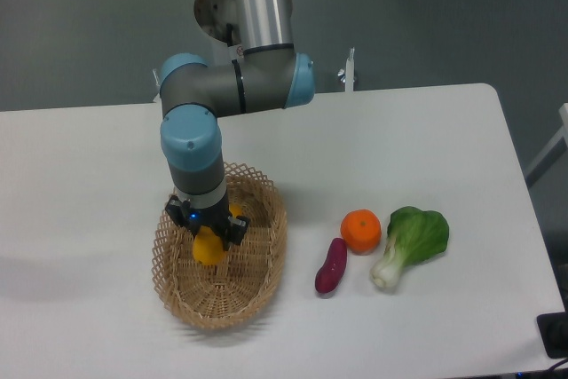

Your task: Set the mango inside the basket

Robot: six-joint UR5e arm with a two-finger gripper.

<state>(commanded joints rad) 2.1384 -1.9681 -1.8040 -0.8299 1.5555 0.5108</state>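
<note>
The mango (209, 248), likely smooth, firm and slippery, is being gripped across its middle between the fingers (209, 235), directly above the basket (266, 259) floor.

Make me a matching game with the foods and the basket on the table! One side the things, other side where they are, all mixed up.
Things:
1. mango
2. orange
3. sweet potato
4. bok choy

Places:
A. farthest right on the table
B. held in the gripper over the basket
C. lying between the basket and the orange, a bit nearer the front
D. round one just left of the leafy green

Right pairs: 1-B, 2-D, 3-C, 4-A
</note>
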